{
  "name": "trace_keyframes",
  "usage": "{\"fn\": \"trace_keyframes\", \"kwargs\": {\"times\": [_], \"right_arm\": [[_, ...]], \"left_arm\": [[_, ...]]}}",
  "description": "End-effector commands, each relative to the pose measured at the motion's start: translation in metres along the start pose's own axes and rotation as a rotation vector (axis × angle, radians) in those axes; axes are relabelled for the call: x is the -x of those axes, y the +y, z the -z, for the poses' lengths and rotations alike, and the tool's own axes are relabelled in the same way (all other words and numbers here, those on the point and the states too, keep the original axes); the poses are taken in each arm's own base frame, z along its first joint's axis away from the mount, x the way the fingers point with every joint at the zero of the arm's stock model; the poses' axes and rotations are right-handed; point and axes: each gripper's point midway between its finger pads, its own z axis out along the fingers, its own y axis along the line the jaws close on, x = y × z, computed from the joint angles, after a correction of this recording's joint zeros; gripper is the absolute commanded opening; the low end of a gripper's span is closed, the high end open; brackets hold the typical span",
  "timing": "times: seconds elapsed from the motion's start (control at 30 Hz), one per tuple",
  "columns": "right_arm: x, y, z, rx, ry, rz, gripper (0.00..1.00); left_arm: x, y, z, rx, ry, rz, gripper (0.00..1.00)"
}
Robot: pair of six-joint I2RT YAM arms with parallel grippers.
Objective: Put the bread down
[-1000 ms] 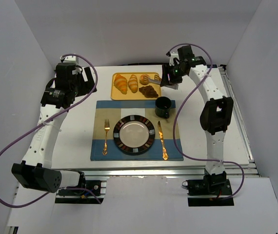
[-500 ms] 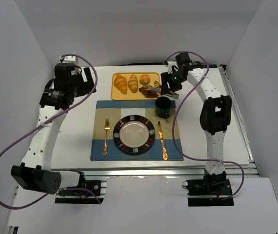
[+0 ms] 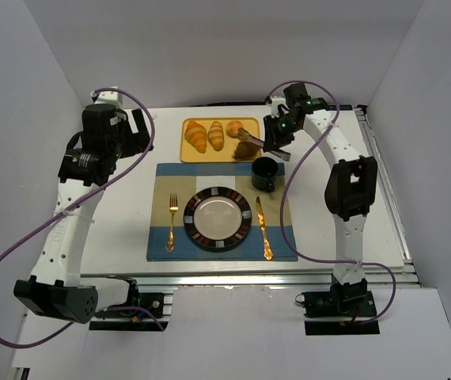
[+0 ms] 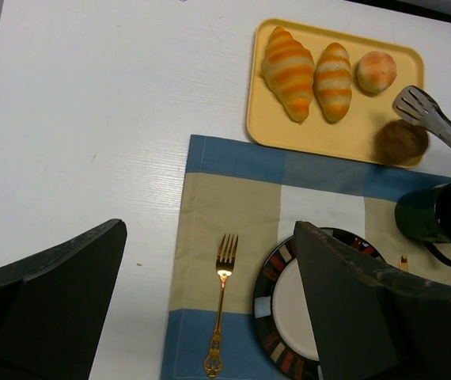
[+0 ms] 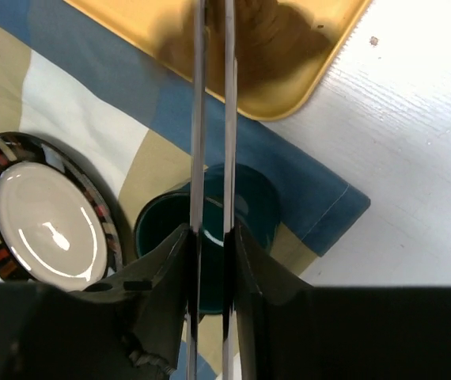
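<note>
If the right pincer [image 5: 211,237], clenched on the tongs [image 5: 197,119], squeezes too softly, they could slip free.

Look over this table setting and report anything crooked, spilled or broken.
Nothing stands out. The plate sits centred on the mat, with the fork to its left and the knife to its right. The mug stands upright. The croissants and rolls lie on the tray. No spill or damage shows.
</note>
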Motion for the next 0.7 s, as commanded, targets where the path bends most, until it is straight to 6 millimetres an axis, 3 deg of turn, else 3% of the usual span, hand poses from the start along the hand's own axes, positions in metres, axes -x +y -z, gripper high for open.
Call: {"fn": "trace_keyframes", "kwargs": {"times": [0.0, 0.2, 0.37, 0.5, 0.67], "right_arm": [[0.042, 0.028, 0.055, -0.017, -0.153, 0.059, 0.23], [0.045, 0.037, 0.069, -0.039, -0.184, 0.056, 0.21], [0.042, 0.033, 0.063, -0.082, -0.178, 0.056, 0.21], [0.054, 0.036, 0.074, -0.108, -0.205, -0.003, 0.32], [0.028, 0.035, 0.075, -0.146, -0.109, -0.072, 0.38]], "left_arm": [[0.005, -0.002, 0.012, -0.018, -0.034, 0.007, 0.98], [0.004, -0.005, 0.014, -0.038, -0.039, 0.022, 0.98], [0.004, -0.005, 0.019, -0.043, -0.046, 0.028, 0.98], [0.001, -0.003, 0.022, -0.038, -0.038, 0.030, 0.98], [-0.002, -0.001, 0.025, -0.034, -0.037, 0.036, 0.98]]}}
